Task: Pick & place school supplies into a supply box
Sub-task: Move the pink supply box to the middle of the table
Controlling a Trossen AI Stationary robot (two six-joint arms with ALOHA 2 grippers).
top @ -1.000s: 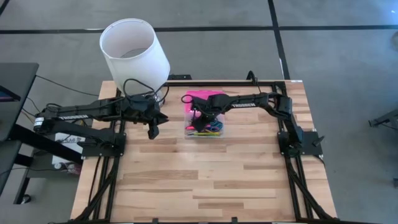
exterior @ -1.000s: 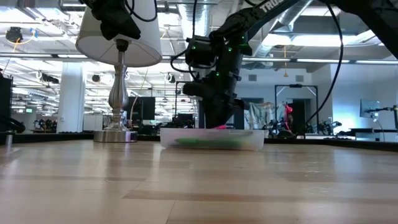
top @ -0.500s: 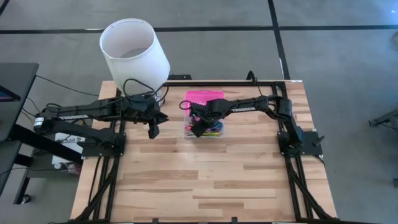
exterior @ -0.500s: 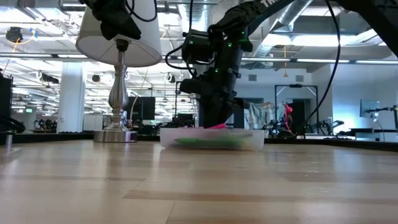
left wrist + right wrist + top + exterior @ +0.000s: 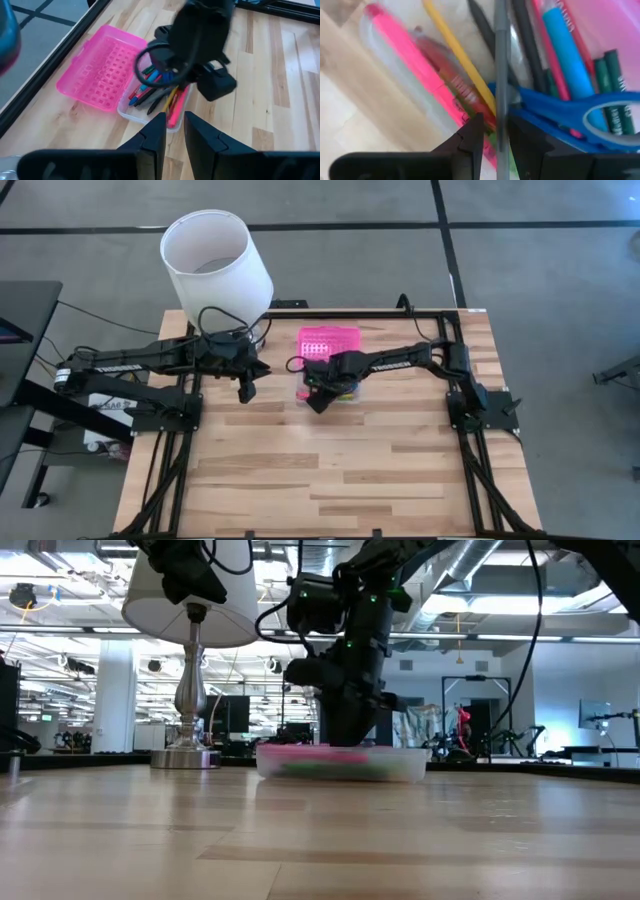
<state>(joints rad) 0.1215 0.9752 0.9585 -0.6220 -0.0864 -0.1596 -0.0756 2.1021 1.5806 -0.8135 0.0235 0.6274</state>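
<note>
Pens, pencils and markers [image 5: 157, 92] fill the clear base of the supply box [image 5: 329, 367], which sits near the far middle of the wooden table [image 5: 330, 470], its bright pink lid [image 5: 96, 73] folded open flat on the far side of the base. Among the contents, the right wrist view picks out a pink highlighter [image 5: 415, 77] lying along one wall, a yellow pencil [image 5: 457, 57] beside it, a light-blue marker [image 5: 567, 47], dark green pens [image 5: 615, 75] and blue-handled scissors [image 5: 570, 112] resting on top of the pile.

Directly over the near end of the box hangs the right gripper [image 5: 322, 387], reaching in from the right side of the table. Its dark fingers [image 5: 470, 137] are nearly pressed together around a thin grey pen [image 5: 502, 80], which runs straight through the narrow gap between them and crosses over the scissors. From table height the same gripper [image 5: 345, 730] stands upright just above the box's rim, green lights showing on the wrist above it.

Well apart to the left, the left gripper [image 5: 246, 389] waits above bare table, pointing toward the box, its fingers [image 5: 152, 132] drawn close with a slim gap between them and nothing held.

Behind the left arm, at the far left corner of the table, stands a table lamp with a white lampshade [image 5: 214, 258] on a metal stem and base [image 5: 188, 755].
</note>
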